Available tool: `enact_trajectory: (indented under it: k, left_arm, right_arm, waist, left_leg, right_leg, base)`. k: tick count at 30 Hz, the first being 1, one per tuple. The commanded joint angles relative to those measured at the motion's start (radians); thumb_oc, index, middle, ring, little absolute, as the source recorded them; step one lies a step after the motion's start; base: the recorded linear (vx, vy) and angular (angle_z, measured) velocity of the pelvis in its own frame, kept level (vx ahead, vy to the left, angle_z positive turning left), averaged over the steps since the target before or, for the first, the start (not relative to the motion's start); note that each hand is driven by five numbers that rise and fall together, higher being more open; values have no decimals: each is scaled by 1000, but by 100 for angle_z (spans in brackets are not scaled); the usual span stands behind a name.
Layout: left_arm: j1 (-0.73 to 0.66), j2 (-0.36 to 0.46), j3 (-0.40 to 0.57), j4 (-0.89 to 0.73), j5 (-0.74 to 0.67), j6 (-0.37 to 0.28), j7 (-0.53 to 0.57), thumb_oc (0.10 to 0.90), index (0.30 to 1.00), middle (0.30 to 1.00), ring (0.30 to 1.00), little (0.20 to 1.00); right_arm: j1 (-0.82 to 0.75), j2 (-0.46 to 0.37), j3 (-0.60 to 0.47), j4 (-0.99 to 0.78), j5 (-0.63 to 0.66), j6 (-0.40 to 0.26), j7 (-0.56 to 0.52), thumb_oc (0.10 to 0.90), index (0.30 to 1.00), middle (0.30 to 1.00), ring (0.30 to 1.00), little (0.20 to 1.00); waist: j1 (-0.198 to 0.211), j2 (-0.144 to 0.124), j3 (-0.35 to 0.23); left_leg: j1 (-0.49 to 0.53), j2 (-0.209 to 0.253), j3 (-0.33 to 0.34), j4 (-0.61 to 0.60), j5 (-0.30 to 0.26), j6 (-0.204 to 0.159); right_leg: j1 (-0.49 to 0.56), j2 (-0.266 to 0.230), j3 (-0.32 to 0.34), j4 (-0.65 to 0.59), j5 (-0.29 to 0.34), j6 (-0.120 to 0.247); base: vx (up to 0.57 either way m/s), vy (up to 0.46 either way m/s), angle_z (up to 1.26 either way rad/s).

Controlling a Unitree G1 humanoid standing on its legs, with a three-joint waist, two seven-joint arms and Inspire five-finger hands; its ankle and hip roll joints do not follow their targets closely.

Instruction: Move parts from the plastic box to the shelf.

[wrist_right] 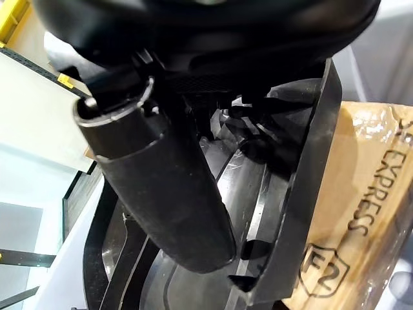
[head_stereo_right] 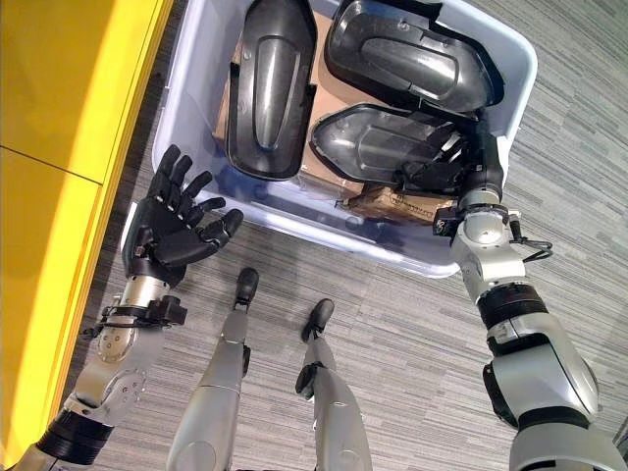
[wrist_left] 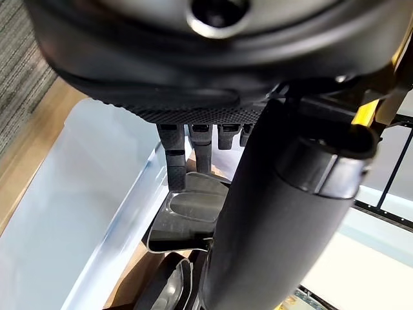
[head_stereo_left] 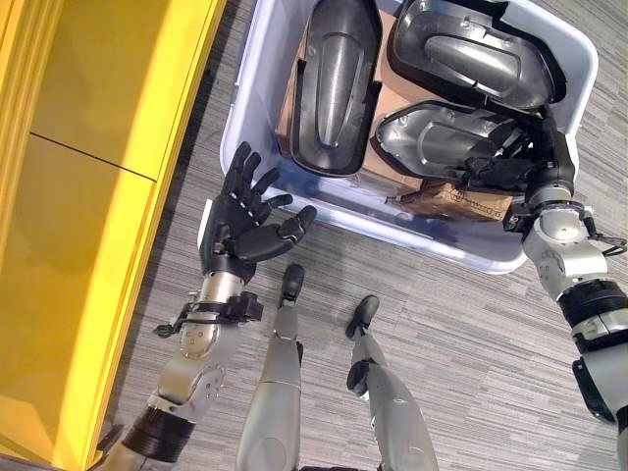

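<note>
A translucent plastic box [head_stereo_left: 240,108] stands on the floor and holds three black moulded shell parts lying on brown cardboard. One long part [head_stereo_left: 334,83] lies at its left, another [head_stereo_left: 471,49] at the far right, a third [head_stereo_left: 432,137] at the near right. My right hand [head_stereo_left: 505,162] reaches over the box's near right corner, its fingers spread over the end of the near right part [wrist_right: 284,213] with the thumb [wrist_right: 161,181] inside the shell. My left hand [head_stereo_left: 240,231] hovers open just outside the box's near left corner. The yellow shelf [head_stereo_left: 98,147] runs along the left.
A printed cardboard carton [head_stereo_left: 461,201] lies under the near right part, against the box's front wall. Grey striped carpet [head_stereo_left: 471,324] surrounds the box. A narrow strip of floor separates the shelf from the box's left wall.
</note>
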Motion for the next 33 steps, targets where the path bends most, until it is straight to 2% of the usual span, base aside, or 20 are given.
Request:
enact_trajectory:
  k: [1, 14, 22, 27, 33]
  left_arm:
    - [15, 7, 20, -60, -33, -61, -27, 900, 1000, 1000, 1000, 1000]
    - [8, 1, 25, -48, -31, -53, -13, 900, 1000, 1000, 1000, 1000]
    - [12, 2, 28, -51, -24, -33, 6, 900, 1000, 1000, 1000, 1000]
    - [12, 6, 22, -57, -20, -23, 10, 900, 1000, 1000, 1000, 1000]
    - [19, 19, 18, -74, -5, -16, 21, 900, 1000, 1000, 1000, 1000]
  right_arm:
    - [-78, -48, -14, -43, -22, -60, -36, 900, 1000, 1000, 1000, 1000]
    - [15, 59, -28, -155, 99, -78, -2, 900, 1000, 1000, 1000, 1000]
    - [170, 85, -25, -352, 189, -75, 35, 900, 1000, 1000, 1000, 1000]
    - [253, 57, -15, -457, 228, -65, 64, 900, 1000, 1000, 1000, 1000]
    - [393, -17, 10, -656, 273, -60, 129, 900, 1000, 1000, 1000, 1000]
  waist:
    - [0, -18, 0]
    - [-3, -23, 0]
    - [-9, -37, 0]
    - [-12, -44, 0]
    - [-15, -50, 0]
  left_leg:
    - [1, 49, 63, 85, -124, 0]
    - [-2, 51, 64, 83, -124, 1]
    - [-7, 52, 62, 86, -124, 1]
    - [-7, 51, 62, 89, -124, 0]
    - [-12, 47, 58, 97, -126, 1]
  right_leg:
    - [170, -72, 92, 40, -110, 75]
    - [167, -69, 93, 41, -110, 73]
    - [167, -66, 91, 41, -111, 75]
    - [169, -66, 88, 41, -110, 77]
    - [172, -65, 81, 42, -114, 79]
  base:
    - [0, 0, 0]
    - [0, 0, 0]
    - [0, 0, 0]
    - [0, 0, 0]
    - [0, 0, 0]
